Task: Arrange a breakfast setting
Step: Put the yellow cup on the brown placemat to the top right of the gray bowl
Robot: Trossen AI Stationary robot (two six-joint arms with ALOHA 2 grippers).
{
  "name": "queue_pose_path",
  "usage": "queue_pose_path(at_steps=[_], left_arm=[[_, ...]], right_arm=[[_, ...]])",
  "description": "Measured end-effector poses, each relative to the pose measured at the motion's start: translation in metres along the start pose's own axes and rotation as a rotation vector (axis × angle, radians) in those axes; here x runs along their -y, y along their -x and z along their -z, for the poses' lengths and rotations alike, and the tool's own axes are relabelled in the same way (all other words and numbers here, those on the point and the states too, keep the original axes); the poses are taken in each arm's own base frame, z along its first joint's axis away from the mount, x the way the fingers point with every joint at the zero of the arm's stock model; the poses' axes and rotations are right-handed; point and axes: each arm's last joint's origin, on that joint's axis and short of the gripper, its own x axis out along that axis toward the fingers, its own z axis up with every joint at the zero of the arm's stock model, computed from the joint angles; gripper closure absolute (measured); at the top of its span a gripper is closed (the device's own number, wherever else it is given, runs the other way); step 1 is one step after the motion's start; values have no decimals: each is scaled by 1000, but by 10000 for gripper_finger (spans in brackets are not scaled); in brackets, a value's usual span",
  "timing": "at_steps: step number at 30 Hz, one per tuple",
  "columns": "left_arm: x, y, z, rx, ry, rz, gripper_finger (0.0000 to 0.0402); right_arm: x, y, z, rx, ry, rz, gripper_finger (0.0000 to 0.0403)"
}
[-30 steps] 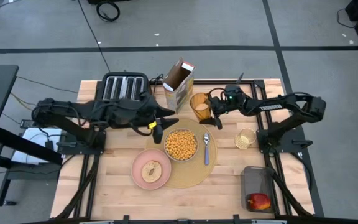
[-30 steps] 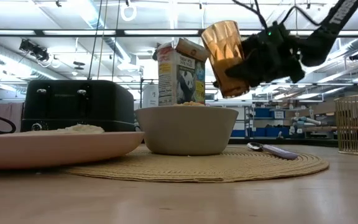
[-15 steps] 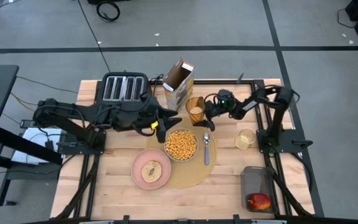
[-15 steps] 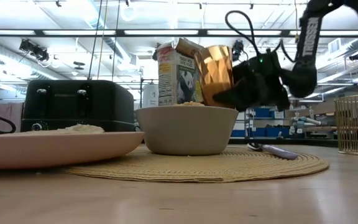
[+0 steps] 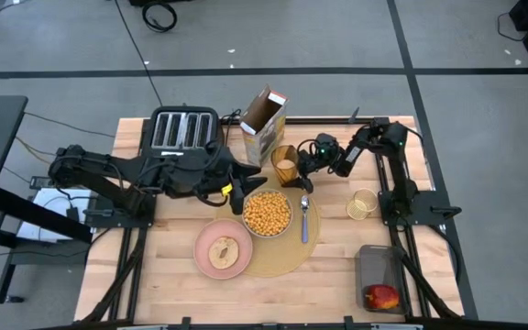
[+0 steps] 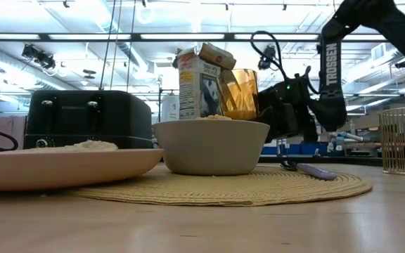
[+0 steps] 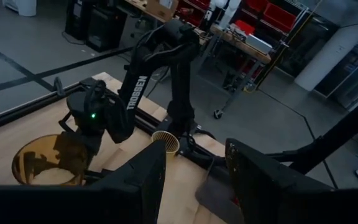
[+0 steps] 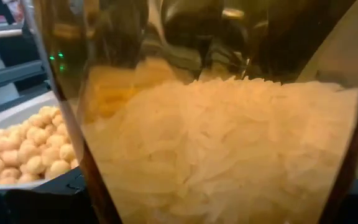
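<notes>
- Containers: pale grey bowl [image 5: 267, 213] on tan placemat [image 5: 287, 255], full of round yellow cereal; pink plate [image 5: 224, 248] overlapping mat's left edge, bread piece [image 5: 224, 248] on it; dark tray [image 5: 380, 276] at table's near right corner w/ red apple [image 5: 381, 296] inside; small wicker basket [image 5: 363, 203] right of mat.
- Amber cup [image 5: 286, 164] clamped in right gripper [image 5: 302, 167], just behind bowl, beside cereal carton [image 5: 263, 122]; upright in low view.
- Right wrist view only: cup fills the shot, packed w/ pale flaky stuff; cereal bowl past it.
- Low view only: cup's base hidden behind bowl, so can't tell whether touching table.
- Left gripper [image 5: 237, 183] hovers by bowl's left rim, fingers [image 7: 143, 186] part-open, holding nothing.
- Metal spoon [image 5: 304, 216] on mat right of bowl.
- Toaster [image 5: 183, 130] at far left edge; near half of table mostly bare wood.
</notes>
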Motion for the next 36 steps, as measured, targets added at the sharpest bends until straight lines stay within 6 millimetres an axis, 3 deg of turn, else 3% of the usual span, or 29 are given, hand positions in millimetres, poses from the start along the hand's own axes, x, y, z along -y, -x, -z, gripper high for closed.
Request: queue_pose_path(at_steps=[14, 20, 26, 36], left_arm=[[-2, -3, 5, -36, -22, -24, 230], [-2, -8, 11, -54, -32, -34, 230], [-1, -10, 11, -49, -3, -32, 230], [-1, -10, 12, -51, 9, -34, 230]], right_arm=[[7, 1, 28, -29, -1, 24, 73], [7, 1, 30, -29, 11, 24, 73], [7, 1, 34, -48, -15, 42, 46], [6, 2, 34, -47, 9, 49, 48]])
